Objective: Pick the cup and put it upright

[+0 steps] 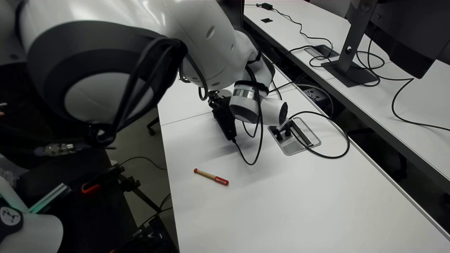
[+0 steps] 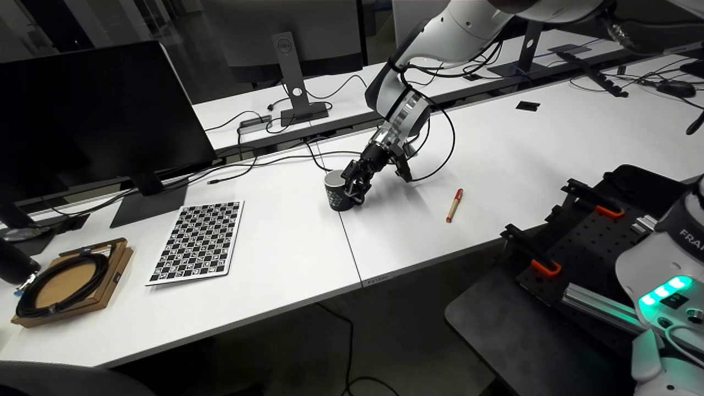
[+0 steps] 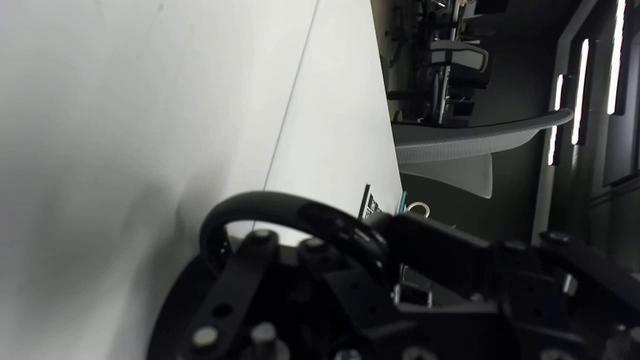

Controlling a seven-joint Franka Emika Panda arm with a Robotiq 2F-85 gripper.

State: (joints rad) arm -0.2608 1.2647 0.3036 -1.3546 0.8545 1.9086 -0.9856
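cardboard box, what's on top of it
In an exterior view, a coiled black cable lies on the cardboard box, with bare cardboard showing inside its loop. The part of the box right beneath the cable is covered and cannot be seen.

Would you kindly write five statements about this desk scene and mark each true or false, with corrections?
1. The pen is red at both ends. True.
2. The tool is over by the pen. False: it is right at the patterned black cup.
3. A coiled black cable lies on a cardboard box. True.
4. The checkered calibration board stands on edge. False: it lies on the white desk.
5. The pen lies on the desk. True.
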